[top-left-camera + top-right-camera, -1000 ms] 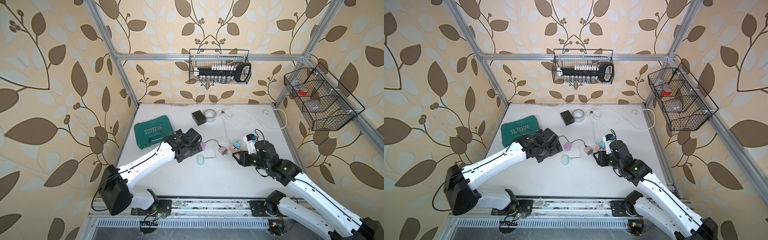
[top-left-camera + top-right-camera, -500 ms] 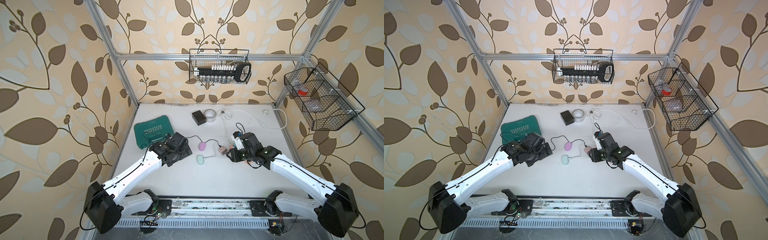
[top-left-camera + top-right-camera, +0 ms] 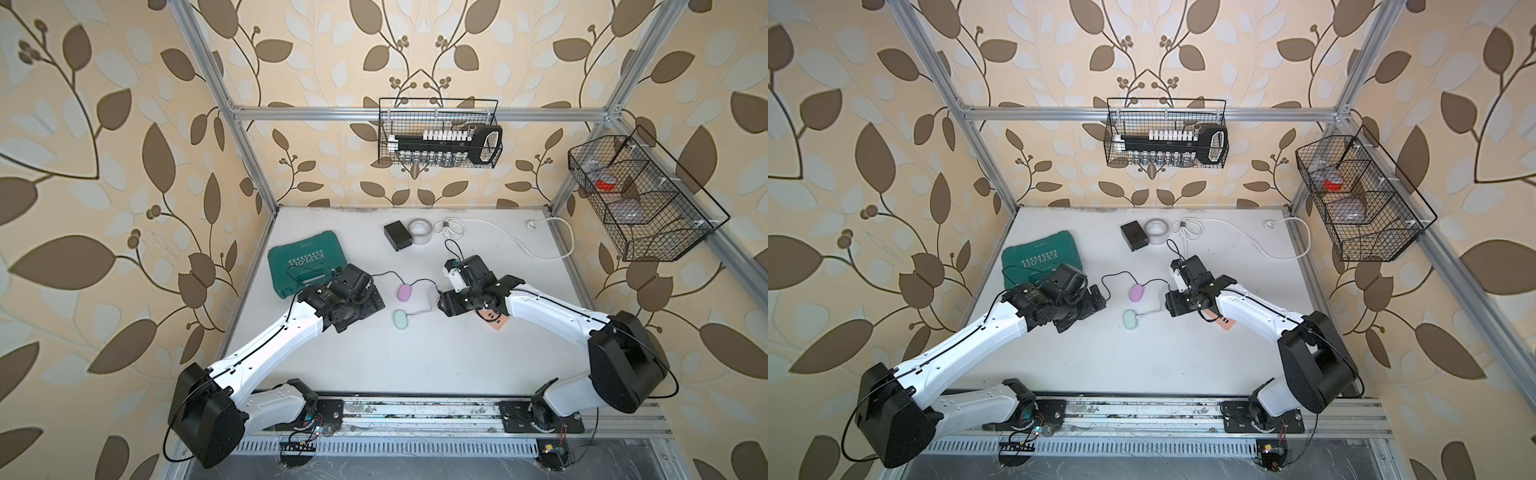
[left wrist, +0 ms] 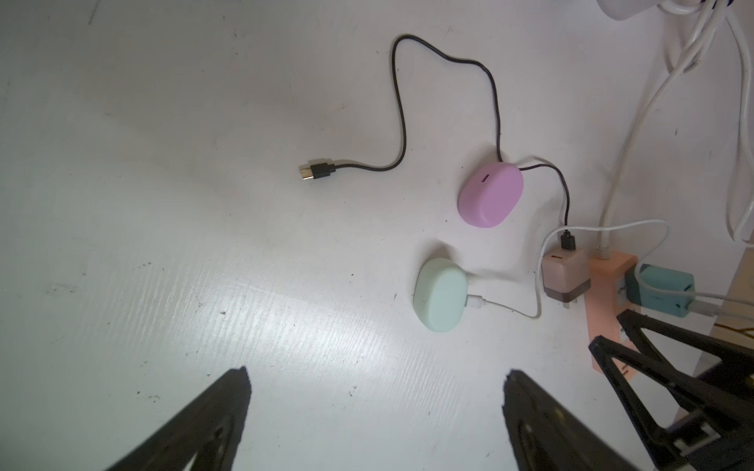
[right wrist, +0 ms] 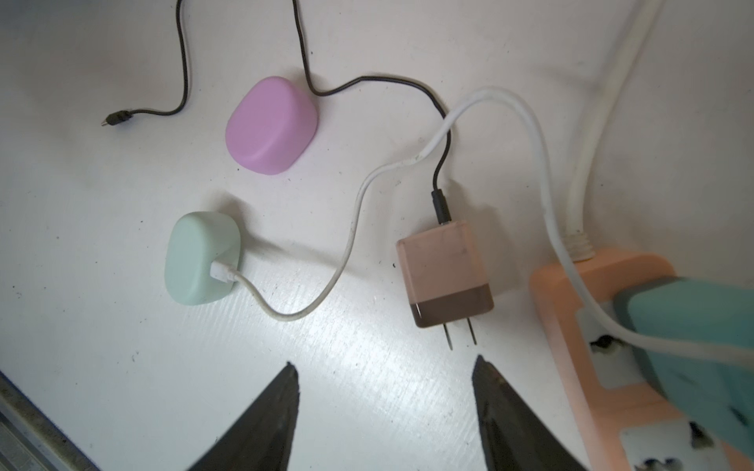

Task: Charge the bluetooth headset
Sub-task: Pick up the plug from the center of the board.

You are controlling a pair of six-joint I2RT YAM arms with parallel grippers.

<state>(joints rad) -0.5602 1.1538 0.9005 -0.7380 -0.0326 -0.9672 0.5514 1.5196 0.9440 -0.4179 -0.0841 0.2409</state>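
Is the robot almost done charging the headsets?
Halfway. Done: the mint case has its white cable in, running to the teal charger on the power strip. In hand: nothing; left pincer and right pincer open. Left: the purple case, black cable loose, pink charger unplugged.

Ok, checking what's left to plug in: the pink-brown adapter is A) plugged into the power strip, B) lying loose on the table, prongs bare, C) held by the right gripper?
B: the pink-brown adapter lies on the table, prongs bare, beside the power strip.
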